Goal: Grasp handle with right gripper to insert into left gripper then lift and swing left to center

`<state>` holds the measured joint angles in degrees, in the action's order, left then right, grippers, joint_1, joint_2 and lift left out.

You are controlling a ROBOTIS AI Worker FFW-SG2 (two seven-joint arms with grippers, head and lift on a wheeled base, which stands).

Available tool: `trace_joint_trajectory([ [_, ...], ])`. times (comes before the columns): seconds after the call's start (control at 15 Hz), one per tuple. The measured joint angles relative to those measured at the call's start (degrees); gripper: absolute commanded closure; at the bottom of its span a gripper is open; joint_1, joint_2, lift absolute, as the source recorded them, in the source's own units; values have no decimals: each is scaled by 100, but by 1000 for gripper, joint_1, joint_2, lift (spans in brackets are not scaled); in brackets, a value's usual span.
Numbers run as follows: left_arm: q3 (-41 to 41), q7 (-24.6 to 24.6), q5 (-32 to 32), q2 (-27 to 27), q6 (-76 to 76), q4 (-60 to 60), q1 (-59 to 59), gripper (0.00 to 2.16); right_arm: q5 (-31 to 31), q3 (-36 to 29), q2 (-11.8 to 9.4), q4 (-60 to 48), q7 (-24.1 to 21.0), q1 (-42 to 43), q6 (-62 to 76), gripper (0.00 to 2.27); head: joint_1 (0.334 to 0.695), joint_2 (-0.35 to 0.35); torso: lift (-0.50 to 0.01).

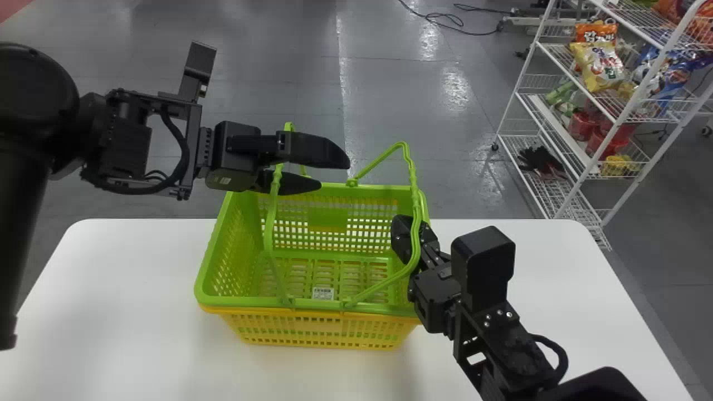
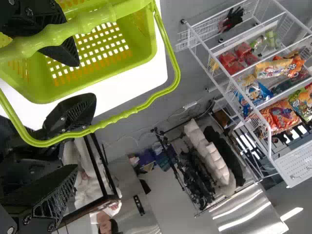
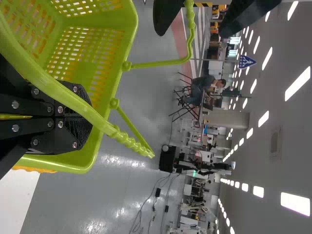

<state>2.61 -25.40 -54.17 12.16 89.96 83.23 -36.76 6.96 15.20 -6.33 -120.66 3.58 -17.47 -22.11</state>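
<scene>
"Two grippers and how many baskets?"

"One green basket on the white worktop, middle of the head view. It's full of small holes, with yellow showing underneath and one white label on its floor."

"Handles?"

"Two, both raised. The left handle runs between the two fingers of the left gripper, left of upper centre. Those stand apart, so it's loose."

"And the right gripper?"

"Right of centre, its two fingers closed together, the right handle lying across them."
</scene>
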Motion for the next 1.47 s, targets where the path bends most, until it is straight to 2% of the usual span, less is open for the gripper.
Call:
trace_joint_trajectory([
  [0.8, -1, 0, -15, -35, 0, -22, 9, 63, 481, 937, 102, -2, -52, 315, -401, 2192, 695, 16, -93],
  [1.47, 42, 0, -53, -411, 0, -195, -16, 66, 568, 1050, 103, -10, -150, 273, -484, 2189, 695, -13, -93],
])
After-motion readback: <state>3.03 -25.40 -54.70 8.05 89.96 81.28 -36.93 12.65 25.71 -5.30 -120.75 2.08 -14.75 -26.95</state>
